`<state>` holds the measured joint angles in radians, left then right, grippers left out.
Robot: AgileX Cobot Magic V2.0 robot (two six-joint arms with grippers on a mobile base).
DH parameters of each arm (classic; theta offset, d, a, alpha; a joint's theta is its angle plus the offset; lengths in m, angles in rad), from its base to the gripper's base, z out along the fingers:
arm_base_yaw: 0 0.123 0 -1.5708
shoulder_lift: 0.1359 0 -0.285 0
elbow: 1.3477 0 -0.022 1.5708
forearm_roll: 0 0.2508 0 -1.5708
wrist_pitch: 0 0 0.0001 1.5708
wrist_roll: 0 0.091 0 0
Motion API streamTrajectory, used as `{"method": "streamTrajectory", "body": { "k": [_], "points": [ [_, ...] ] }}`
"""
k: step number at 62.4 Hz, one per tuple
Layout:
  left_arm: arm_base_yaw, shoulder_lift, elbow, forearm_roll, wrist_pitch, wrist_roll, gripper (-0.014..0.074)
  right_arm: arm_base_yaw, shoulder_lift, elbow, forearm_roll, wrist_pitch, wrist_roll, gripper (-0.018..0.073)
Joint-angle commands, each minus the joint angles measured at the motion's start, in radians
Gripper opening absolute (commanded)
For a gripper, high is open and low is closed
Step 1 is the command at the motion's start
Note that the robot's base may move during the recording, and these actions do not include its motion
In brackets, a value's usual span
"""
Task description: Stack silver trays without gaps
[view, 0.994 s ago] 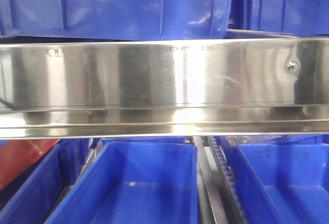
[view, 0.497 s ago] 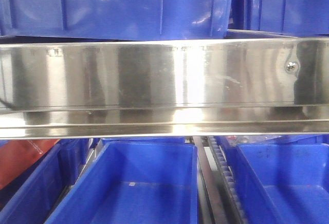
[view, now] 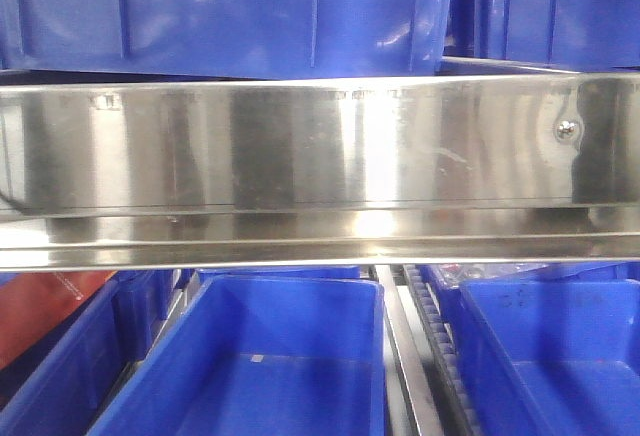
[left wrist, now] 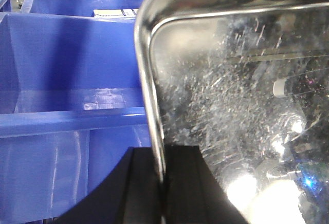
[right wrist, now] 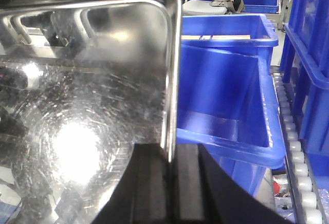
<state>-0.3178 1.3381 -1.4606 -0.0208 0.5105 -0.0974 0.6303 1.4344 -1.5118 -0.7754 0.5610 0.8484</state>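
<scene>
The left gripper (left wrist: 162,157) is clamped on the left rim of the silver tray (left wrist: 231,100), its two black fingers pressed against either side of the thin raised edge; the tray's scratched, glaring floor fills the right of that wrist view, with a rounded corner at the top; beyond the rim lies an open blue bin (left wrist: 67,75), and behind it another bin wall with a pale strip too blurred to read. The right gripper (right wrist: 170,154) is likewise closed tight on a right-hand rim, probably of the same tray, though no single view takes in both sides; past that edge stands a deep blue crate (right wrist: 226,85), then a roller track (right wrist: 303,183) along the right margin, then further blue containers. In the front view a polished shelf rail (view: 300,146) with one screw (view: 567,129) spans the picture; lower bins (view: 260,366) sit open below it; upper bins (view: 230,16) stand above it.
</scene>
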Motion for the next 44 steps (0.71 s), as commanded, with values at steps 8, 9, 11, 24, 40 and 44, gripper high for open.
{"method": "streamTrajectory", "body": {
  "k": [8,9,11,24,40,44],
  "points": [
    [-0.004,-0.015,-0.009,0.001,-0.031,0.013,-0.0008,-0.002,-0.01,-0.002,-0.028,-0.06,-0.002,-0.008],
    [-0.004,-0.015,-0.009,0.001,-0.031,0.013,-0.0008,-0.002,-0.01,-0.002,-0.028,-0.06,-0.002,-0.008],
    [-0.004,-0.015,-0.009,0.001,-0.031,0.013,-0.0008,-0.002,-0.01,-0.002,-0.028,-0.06,-0.002,-0.008],
    [-0.004,-0.015,-0.009,0.001,-0.031,0.013,-0.0008,-0.002,-0.01,-0.002,-0.026,-0.088,-0.002,-0.008],
    [-0.004,-0.015,-0.009,0.001,-0.031,0.013,-0.0008,-0.019,-0.01,-0.002,-0.026,-0.154,-0.002,-0.008],
    [-0.004,-0.015,-0.009,0.001,-0.031,0.013,-0.0008,-0.029,-0.01,-0.002,-0.019,-0.173,-0.002,-0.008]
  ]
}}
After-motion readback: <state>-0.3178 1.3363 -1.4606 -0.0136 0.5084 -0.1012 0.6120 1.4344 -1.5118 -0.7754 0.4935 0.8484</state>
